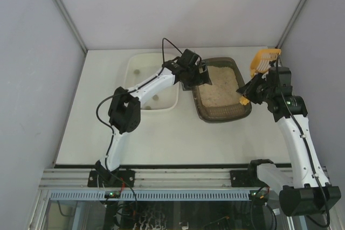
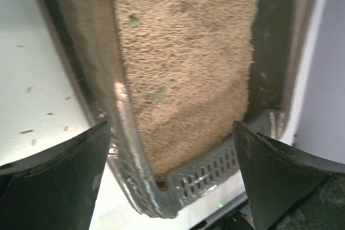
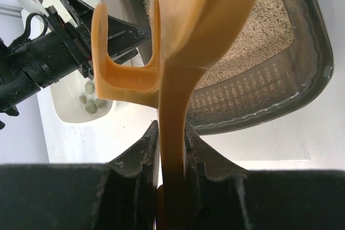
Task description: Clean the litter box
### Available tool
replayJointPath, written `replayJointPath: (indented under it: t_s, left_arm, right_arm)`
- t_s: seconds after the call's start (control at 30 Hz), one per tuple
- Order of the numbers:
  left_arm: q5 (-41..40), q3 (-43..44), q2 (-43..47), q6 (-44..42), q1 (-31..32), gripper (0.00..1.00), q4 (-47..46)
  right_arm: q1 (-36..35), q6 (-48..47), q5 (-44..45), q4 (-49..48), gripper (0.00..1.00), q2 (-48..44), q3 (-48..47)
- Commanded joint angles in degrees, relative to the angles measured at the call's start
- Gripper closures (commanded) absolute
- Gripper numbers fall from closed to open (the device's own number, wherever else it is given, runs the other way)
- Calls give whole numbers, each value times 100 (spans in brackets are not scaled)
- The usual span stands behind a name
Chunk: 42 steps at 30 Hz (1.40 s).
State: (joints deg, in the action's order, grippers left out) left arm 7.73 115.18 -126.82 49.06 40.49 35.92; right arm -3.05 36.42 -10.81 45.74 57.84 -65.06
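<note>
Left gripper (image 1: 198, 75) spread wide just over the litter box (image 1: 226, 116) left rim, right gripper (image 1: 250, 91) clamped on yellow scoop (image 1: 264, 60) handle beside its right edge, white tub (image 1: 160, 108) on the left.

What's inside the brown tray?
The litter box holds beige litter with a few small greenish bits on top. Anything buried underneath is hidden, and the left gripper covers one corner from above.

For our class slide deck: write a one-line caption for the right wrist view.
Right gripper holds the yellow scoop by its handle, litter box beyond.
</note>
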Motion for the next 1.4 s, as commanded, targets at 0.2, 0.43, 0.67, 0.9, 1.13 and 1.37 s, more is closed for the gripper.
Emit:
replayJointPath:
  t_s: [0.2,0.43,0.67,0.9,1.13,1.37]
  left_arm:
    - [-1039,-596,174,-768,136,5,272]
    - [-1137,-695,184,-866,302,20,188]
    - [-1150,-531,73,-1614,372,44,613]
    - [-1571,75,-271,-2978,380,80,1597]
    - [-2270,686,-493,-4210,422,89,2200]
    - [-2453,176,-145,-5407,810,88,1653]
  right_arm:
    - [1001,233,-1519,-835,100,-317,775]
    - [1460,263,-2130,-1062,100,-355,1094]
    - [1645,295,-2440,-1208,100,-396,1270]
    - [1998,558,-3029,-1563,100,-364,1514]
    - [2070,762,-3253,-1843,100,-345,1733]
    - [2097,952,-3690,-2417,100,-413,2056]
